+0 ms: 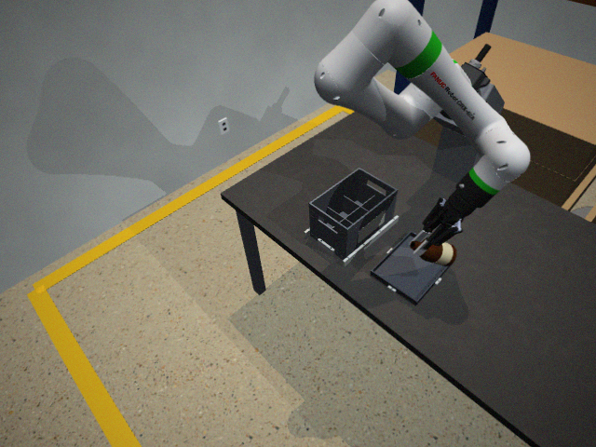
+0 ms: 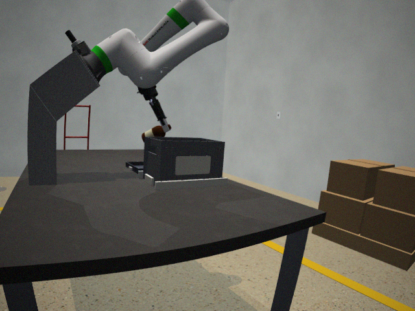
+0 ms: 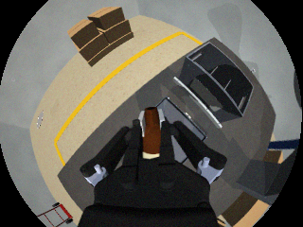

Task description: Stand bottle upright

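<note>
A brown bottle (image 1: pixel 437 252) (image 2: pixel 154 131) (image 3: pixel 151 131) with a cream label is held in the air, lying nearly level, above the dark flat tray (image 1: pixel 401 278) (image 2: pixel 133 164). My gripper (image 1: pixel 425 240) (image 2: pixel 165 127) (image 3: pixel 151 115) is shut on the bottle near its neck end. The tray lies on the black table (image 1: pixel 505 298) (image 2: pixel 100 214) to the right of the crate. In the wrist view the bottle runs straight away from the camera between the fingers, with part of the tray (image 3: pixel 166 109) showing beyond it.
A dark crate (image 1: pixel 351 211) (image 2: pixel 184 159) (image 3: pixel 218 82) with inner dividers stands on white rails left of the tray. The arm's grey pedestal (image 2: pixel 47 116) stands at the table's back. Cardboard boxes (image 2: pixel 368 204) are stacked on the floor; yellow tape (image 1: pixel 76 370) marks the floor.
</note>
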`<state>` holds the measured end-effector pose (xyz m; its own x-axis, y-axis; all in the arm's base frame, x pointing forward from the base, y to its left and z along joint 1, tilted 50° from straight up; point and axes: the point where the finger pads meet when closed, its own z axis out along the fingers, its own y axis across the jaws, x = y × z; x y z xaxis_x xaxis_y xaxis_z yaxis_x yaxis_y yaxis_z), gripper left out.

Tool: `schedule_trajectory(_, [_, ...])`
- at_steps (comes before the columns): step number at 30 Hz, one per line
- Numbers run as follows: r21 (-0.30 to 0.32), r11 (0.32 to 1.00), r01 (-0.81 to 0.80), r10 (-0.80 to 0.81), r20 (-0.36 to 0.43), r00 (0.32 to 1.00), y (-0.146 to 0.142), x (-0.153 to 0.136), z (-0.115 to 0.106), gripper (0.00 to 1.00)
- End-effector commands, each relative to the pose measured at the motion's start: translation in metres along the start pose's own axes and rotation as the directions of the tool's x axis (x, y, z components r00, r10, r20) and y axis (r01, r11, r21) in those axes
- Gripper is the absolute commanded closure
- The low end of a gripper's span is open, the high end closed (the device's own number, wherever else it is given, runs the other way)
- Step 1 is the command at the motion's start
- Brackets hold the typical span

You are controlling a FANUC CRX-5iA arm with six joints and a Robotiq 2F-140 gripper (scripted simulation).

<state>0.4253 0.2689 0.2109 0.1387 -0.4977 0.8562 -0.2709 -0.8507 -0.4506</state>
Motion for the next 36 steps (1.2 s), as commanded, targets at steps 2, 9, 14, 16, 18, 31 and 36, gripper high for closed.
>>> schedule_trajectory(2, [0.000,1.000,0.000,0.000,-0.002,1.000,-0.0001,-0.0001,-0.0001,1.00])
schedule_trajectory(9, [-0.003,1.000,0.000,0.000,-0.021,1.000,0.0003,-0.0004,0.0004,1.00])
schedule_trajectory(14, [-0.005,1.000,0.000,0.000,-0.036,0.999,0.0006,-0.0006,0.0006,1.00])
schedule_trajectory(16, [-0.006,1.000,-0.001,0.000,-0.048,0.999,0.0007,-0.0008,0.0008,1.00])
schedule_trajectory(18, [-0.006,1.000,-0.001,0.000,-0.061,0.998,0.0008,-0.0010,0.0009,1.00])
schedule_trajectory(31, [-0.005,1.000,-0.001,0.000,-0.137,0.991,0.0006,-0.0023,0.0003,1.00])
schedule_trajectory(36, [-0.002,1.000,0.000,0.000,-0.160,0.987,0.0002,-0.0028,-0.0004,1.00])
